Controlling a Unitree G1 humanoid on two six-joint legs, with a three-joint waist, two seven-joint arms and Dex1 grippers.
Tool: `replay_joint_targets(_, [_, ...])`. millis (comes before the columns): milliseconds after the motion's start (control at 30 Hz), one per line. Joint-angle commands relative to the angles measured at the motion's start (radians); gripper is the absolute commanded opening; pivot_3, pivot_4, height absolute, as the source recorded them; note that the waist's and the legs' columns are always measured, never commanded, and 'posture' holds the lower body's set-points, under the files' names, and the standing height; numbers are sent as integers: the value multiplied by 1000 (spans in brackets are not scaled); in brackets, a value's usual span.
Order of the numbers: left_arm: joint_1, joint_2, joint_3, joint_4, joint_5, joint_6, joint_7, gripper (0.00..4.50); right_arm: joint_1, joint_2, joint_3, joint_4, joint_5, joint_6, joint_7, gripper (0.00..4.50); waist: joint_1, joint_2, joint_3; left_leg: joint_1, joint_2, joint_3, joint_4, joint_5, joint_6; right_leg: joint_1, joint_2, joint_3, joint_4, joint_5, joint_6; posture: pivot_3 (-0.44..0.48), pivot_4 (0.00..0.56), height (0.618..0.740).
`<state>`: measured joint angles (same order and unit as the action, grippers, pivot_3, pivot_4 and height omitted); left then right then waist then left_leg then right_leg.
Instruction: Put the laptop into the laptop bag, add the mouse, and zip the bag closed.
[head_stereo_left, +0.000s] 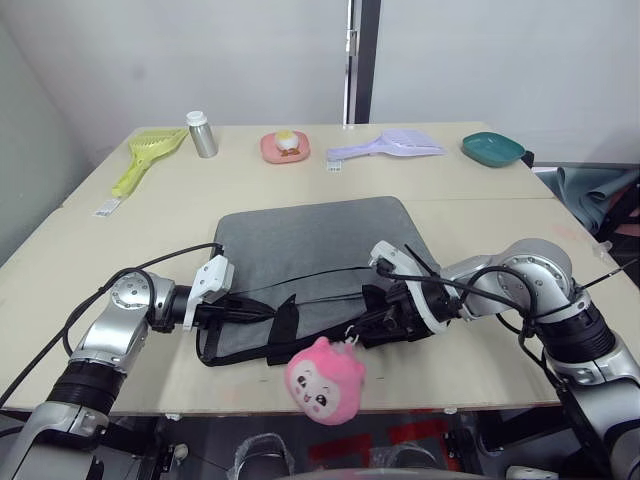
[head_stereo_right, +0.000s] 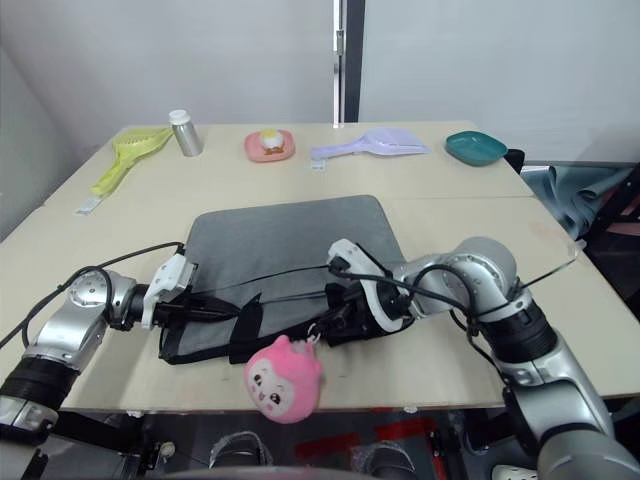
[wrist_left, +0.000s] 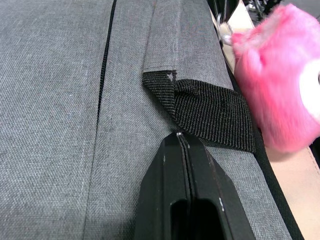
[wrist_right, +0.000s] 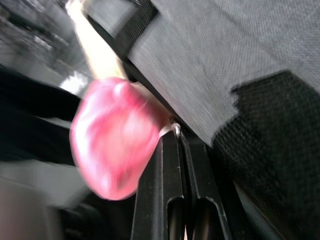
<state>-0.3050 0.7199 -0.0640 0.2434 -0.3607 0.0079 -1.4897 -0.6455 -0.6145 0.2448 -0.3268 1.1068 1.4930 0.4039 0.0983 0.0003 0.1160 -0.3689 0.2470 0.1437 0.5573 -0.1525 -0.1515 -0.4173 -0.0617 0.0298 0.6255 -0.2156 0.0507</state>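
The grey laptop bag (head_stereo_left: 310, 240) lies flat in the middle of the table, its black strap handles at the front edge. My left gripper (head_stereo_left: 268, 312) is shut at the bag's front left, with its tips against the base of a black strap (wrist_left: 210, 112). At the front right edge my right gripper (head_stereo_left: 365, 325) is shut on the small metal zipper pull (wrist_right: 175, 129). A pink plush toy (head_stereo_left: 325, 380) dangles from that pull over the table's edge. The laptop and the mouse are out of view.
Along the far side of the table stand a green scoop (head_stereo_left: 150, 155), a metal can (head_stereo_left: 203, 134), a pink dish (head_stereo_left: 285, 147), a purple scoop (head_stereo_left: 390, 146) and a teal bowl (head_stereo_left: 492, 150). The table's front edge (head_stereo_left: 450, 405) runs just below both grippers.
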Motion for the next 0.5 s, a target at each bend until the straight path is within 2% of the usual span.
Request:
replay_joint_targets(33, [24, 17, -2, -1, 14, 15, 2, 0, -7, -20, -21, -54, -29, -61, 86, 276, -2, 0, 0, 0, 0, 0, 1, 0, 0, 0, 0, 0, 0, 0, 0, 0, 150, 740])
replay_joint_targets(233, [20, 13, -3, 0, 17, 18, 0, 0, -10, -139, -131, -103, 36, -36, 215, 2181, 3, 0, 0, 0, 0, 0, 1, 0, 0, 0, 0, 1, 0, 0, 0, 0, 150, 740])
replay_joint_targets(300, [13, 12, -4, 10, 19, 14, -4, 0, -7, -186, -162, -125, 64, -26, 259, 3018, 3, 0, 0, 0, 0, 0, 0, 0, 0, 0, 0, 1, 0, 0, -1, 0, 150, 740])
replay_joint_targets(333, [9, 11, -5, 14, 21, 13, -5, 0, 5, -224, -173, -150, 75, -25, 290, 3262, 3, 0, 0, 0, 0, 0, 0, 0, 0, 0, 0, 0, 0, -1, -1, 0, 150, 740])
replay_joint_targets(433, [-9, 7, -10, 30, 27, 8, -10, 0, 42, -306, -213, -217, 132, -29, 368, 4375, 6, 0, 0, 0, 0, 0, 0, 0, 0, 0, 0, 1, 0, -1, -1, 0, 150, 740])
replay_joint_targets(500, [-25, 2, -14, 45, 31, 4, -13, 0, 36, -307, -218, -236, 171, -27, 371, 4451, 5, 0, 0, 0, 0, 0, 1, 0, 1, 0, 0, 1, 0, -1, -1, 0, 150, 740])
